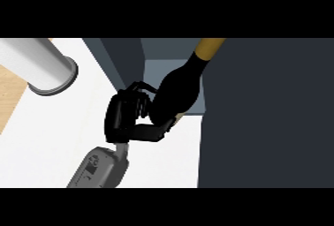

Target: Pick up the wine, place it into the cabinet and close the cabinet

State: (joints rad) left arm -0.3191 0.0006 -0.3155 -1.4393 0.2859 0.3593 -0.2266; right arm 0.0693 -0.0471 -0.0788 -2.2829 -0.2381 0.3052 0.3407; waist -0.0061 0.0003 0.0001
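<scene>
The wine bottle (177, 88) is dark with a gold neck (210, 47) and lies tilted, its neck pointing up and to the right. My left hand (124, 115) is shut on it, with fingers curled over its lower body from the left and the thumb (155, 131) under its base. The bottle sits at the mouth of the open dark cabinet (171, 66), over its grey inner floor. A large dark cabinet panel (267, 114) fills the right side. My right hand does not show.
A white cylinder with a grey rim (40, 66) lies at the upper left on the white counter (46, 145). A wooden surface (12, 92) shows at the far left edge.
</scene>
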